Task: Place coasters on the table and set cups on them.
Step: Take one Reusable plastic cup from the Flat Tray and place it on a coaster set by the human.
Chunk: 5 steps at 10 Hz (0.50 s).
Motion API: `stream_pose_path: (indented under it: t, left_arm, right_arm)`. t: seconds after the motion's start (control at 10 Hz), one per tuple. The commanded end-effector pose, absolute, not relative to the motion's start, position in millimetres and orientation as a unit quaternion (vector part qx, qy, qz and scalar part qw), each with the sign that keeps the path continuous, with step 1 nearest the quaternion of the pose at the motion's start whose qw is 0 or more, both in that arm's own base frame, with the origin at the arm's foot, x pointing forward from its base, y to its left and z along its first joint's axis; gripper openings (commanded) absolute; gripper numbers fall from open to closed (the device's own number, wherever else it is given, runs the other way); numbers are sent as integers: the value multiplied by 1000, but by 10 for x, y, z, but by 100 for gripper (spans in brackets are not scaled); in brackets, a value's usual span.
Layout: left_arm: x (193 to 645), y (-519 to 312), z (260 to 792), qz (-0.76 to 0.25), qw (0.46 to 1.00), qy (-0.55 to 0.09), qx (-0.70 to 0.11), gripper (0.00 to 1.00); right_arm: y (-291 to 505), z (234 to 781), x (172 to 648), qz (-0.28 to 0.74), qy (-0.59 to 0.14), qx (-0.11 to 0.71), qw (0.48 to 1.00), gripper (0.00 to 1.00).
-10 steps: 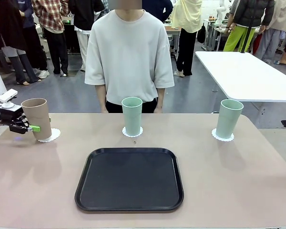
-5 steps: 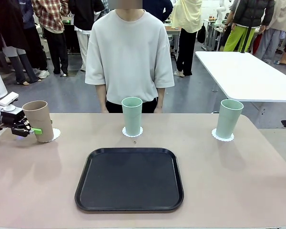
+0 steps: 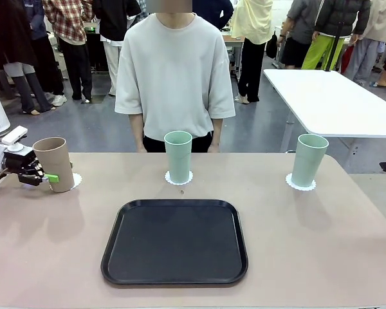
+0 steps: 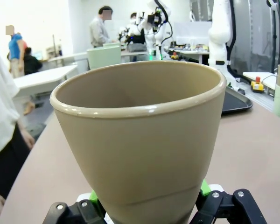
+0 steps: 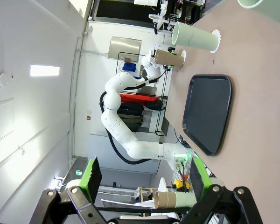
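Observation:
A tan-brown cup (image 3: pixel 55 164) stands upright on a white coaster (image 3: pixel 76 179) at the far left of the beige table (image 3: pixel 321 244). My left gripper (image 3: pixel 45 177) holds it low on its side. In the left wrist view the cup (image 4: pixel 140 140) sits between the green pads (image 4: pixel 204 186) of that gripper (image 4: pixel 149 200). One mint cup (image 3: pixel 177 156) stands on a coaster (image 3: pixel 179 178) at the far middle, another mint cup (image 3: pixel 309 159) on a coaster (image 3: pixel 300 184) at the far right. My right gripper (image 5: pixel 142 182) is raised off the table, open, with nothing between its fingers.
A black tray (image 3: pixel 175 241) lies in the middle of the table near my side. A person (image 3: pixel 174 71) stands at the far edge behind the middle cup. A white table (image 3: pixel 334 100) stands beyond the right corner. A small dark speck lies before the middle coaster.
The tan cup, tilted and slightly raised before, has come down upright onto its coaster, with my left gripper still around it. The right arm has not moved.

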<state>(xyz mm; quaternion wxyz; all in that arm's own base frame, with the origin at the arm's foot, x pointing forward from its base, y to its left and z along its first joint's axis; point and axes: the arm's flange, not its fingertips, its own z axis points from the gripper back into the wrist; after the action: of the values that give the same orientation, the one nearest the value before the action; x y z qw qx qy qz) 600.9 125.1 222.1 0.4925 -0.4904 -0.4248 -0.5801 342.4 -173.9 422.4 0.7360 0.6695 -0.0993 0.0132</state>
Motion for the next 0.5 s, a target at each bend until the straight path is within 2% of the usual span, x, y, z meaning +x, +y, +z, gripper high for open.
stream_pose_path:
  t: [0.0,0.4]
  left_arm:
    - [6083,1289,2245,-589,491,-428,-478,100]
    - [6114,1373,2277,-607,504,-390,-475,100]
  right_arm:
    - [-1740,4227,3423,17,-102,673,732,100]
    - [-1740,4227,3423,17,-102,673,732,100]
